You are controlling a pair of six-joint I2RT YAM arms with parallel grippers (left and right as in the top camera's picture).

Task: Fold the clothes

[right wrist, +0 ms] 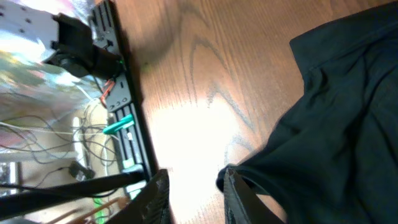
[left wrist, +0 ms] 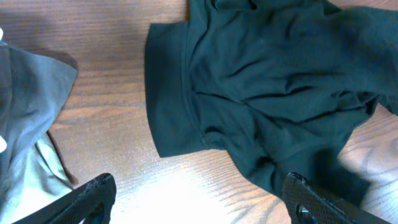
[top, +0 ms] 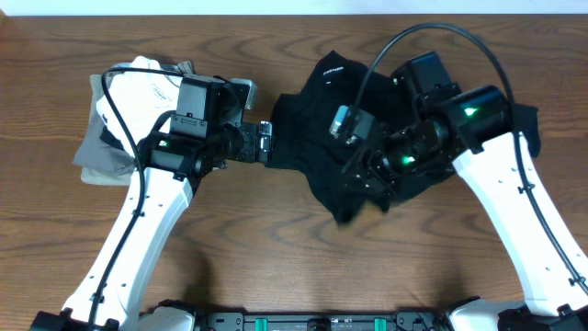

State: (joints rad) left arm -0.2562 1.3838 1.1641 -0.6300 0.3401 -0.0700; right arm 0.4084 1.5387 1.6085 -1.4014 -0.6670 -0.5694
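The black polo shirt [top: 322, 101] lies crumpled on the wooden table, right of centre, with small white lettering showing near its top. My left gripper [top: 265, 142] is open and empty at the shirt's left edge. In the left wrist view its jaws [left wrist: 202, 205] are spread wide over bare wood, with a shirt sleeve [left wrist: 174, 93] just ahead. My right gripper [top: 356, 176] hovers over the shirt's lower front part. In the right wrist view its jaws [right wrist: 196, 199] are apart over bare table, and the shirt's edge [right wrist: 323, 124] drapes against the outside of one finger.
A stack of folded garments, white on top of grey and olive [top: 129, 101], sits at the table's left behind my left arm; its grey cloth [left wrist: 25, 106] shows in the left wrist view. The arm mounting rail and loose cables [right wrist: 118, 118] run along the front edge.
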